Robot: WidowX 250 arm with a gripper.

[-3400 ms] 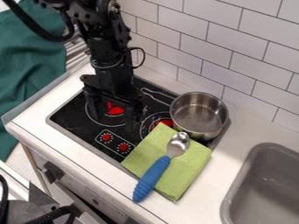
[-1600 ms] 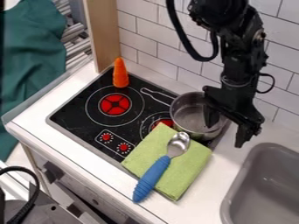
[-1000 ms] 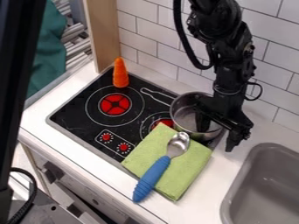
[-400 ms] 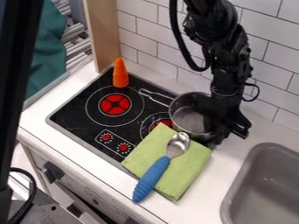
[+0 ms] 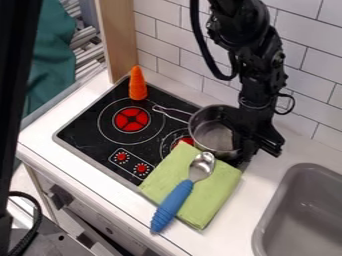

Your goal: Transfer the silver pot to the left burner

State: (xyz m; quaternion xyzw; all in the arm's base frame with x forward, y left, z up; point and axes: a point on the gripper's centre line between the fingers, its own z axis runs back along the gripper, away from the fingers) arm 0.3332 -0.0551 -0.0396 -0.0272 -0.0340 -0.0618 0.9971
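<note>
Bright, diffuse light falls over the white counter (image 5: 267, 182) and the tiled wall (image 5: 200, 42) behind it. Small highlights glint on the spoon's bowl (image 5: 201, 166) and the metal pot (image 5: 212, 136); the black arm (image 5: 257, 65) sinks into near-featureless darkness.

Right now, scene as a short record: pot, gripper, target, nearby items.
pot: silver pot, partly over right burner, handle toward upper left
gripper: black gripper at pot's right side
target: left burner, pot not on it
carrot: orange carrot, at stovetop's upper corner
spoon: blue-handled spoon, on green cloth
</note>
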